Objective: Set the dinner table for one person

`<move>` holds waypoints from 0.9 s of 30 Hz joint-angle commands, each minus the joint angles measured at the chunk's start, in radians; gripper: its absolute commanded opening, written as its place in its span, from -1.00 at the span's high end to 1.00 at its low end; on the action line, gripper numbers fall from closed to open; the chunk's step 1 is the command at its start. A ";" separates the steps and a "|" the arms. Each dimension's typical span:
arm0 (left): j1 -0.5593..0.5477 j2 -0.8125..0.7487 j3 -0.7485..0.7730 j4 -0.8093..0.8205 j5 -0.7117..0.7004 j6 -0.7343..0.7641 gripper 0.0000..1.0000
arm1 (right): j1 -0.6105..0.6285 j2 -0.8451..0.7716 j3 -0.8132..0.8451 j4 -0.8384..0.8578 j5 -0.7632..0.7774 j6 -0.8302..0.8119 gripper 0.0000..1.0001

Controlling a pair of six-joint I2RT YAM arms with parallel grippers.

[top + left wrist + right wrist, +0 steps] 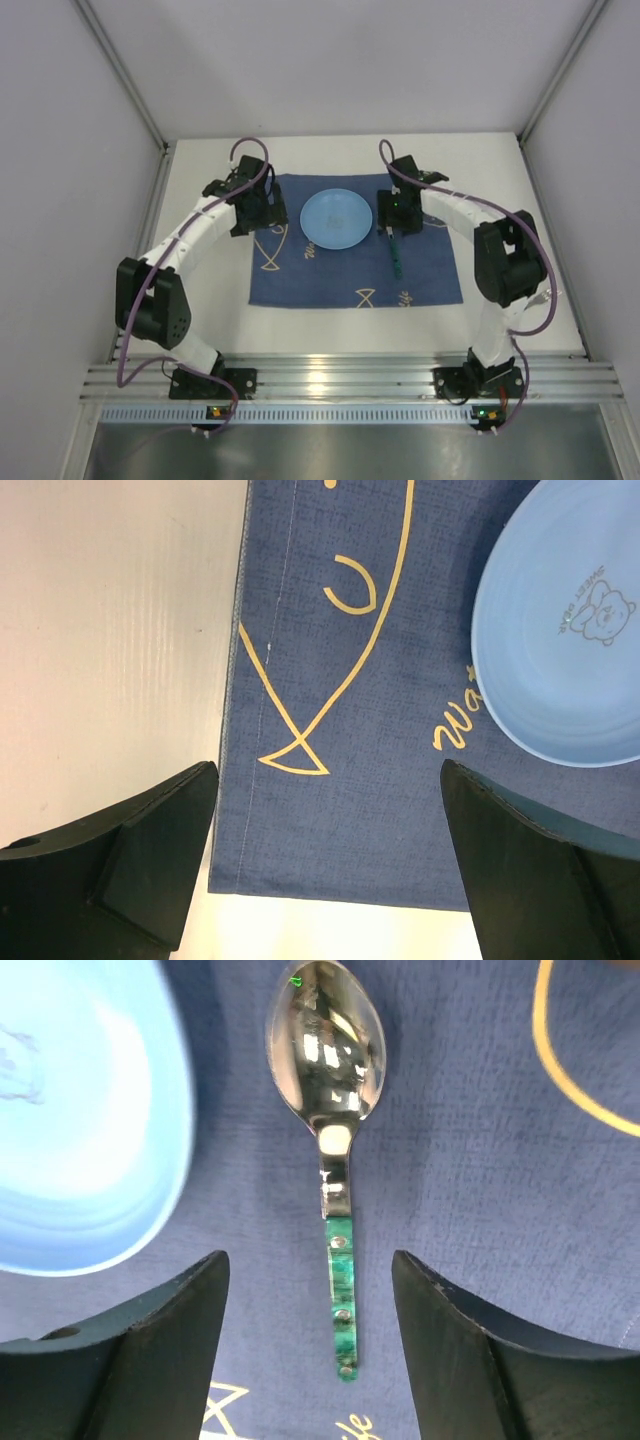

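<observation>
My right hand point(308, 1270) is spread over the spoon point(325, 1060), lying free on the mat point(470, 1160) right of the plate point(80, 1120) for the diner's reach; left hand point(328, 770) spread, empty.

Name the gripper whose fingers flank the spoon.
The right gripper: the green-handled spoon lies between its open fingers, clear of both, beside the blue plate. The left gripper frames bare mat, no cutlery.
</observation>
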 commanded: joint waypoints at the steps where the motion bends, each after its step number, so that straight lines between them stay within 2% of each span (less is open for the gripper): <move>1: 0.004 -0.034 0.012 0.015 -0.013 -0.013 -0.96 | -0.020 -0.127 0.063 -0.003 0.001 0.013 -0.33; 4: 0.004 -0.017 0.026 0.021 0.004 -0.001 -0.96 | -0.077 -0.244 0.002 -0.016 0.032 0.014 -0.39; 5: 0.004 -0.009 0.029 0.023 0.016 0.000 -0.96 | -0.132 -0.276 -0.025 -0.016 0.035 0.014 -0.40; 7: 0.002 0.009 0.031 0.031 0.027 0.006 -0.96 | -0.195 -0.376 -0.128 -0.019 0.059 0.013 -0.51; 10: -0.004 0.033 0.029 0.041 0.050 0.013 -0.96 | -0.386 -0.495 -0.277 -0.035 0.146 0.014 -0.67; 14: -0.019 0.076 0.040 0.035 0.073 0.028 -0.96 | -0.567 -0.537 -0.365 -0.108 0.197 0.045 -0.67; 19: -0.057 0.109 0.037 0.035 0.116 0.025 -0.96 | -0.681 -0.531 -0.394 -0.181 0.306 0.037 -0.65; 22: -0.073 0.133 0.049 0.023 0.126 0.028 -0.96 | -0.842 -0.576 -0.487 -0.165 0.259 0.055 -0.57; 27: -0.084 0.162 0.093 0.009 0.143 0.045 -0.96 | -0.924 -0.600 -0.562 -0.130 0.224 0.095 -0.54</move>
